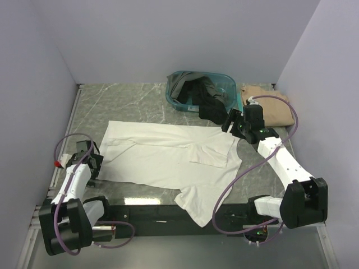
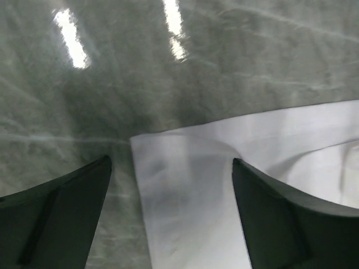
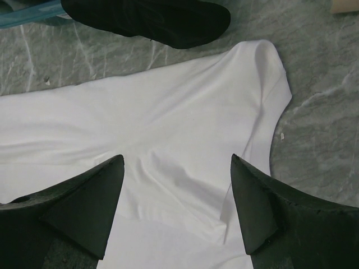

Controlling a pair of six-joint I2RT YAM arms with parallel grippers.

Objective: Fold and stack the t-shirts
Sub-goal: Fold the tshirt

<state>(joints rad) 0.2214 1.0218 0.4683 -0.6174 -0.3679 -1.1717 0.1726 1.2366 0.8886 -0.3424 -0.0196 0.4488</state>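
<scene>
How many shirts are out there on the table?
3 clearly: a white t-shirt spread out mid-table, a tan t-shirt folded at the far right, a black t-shirt spilling from the teal basket. More may hide inside it.

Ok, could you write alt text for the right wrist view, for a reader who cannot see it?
A white t-shirt lies spread on a marbled table, seen between the dark fingers of the open right gripper. A black garment lies beyond it.

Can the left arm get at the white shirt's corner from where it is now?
Probably yes. The left gripper is open right over the white t-shirt corner, which lies flat on the table with nothing covering it.
</scene>
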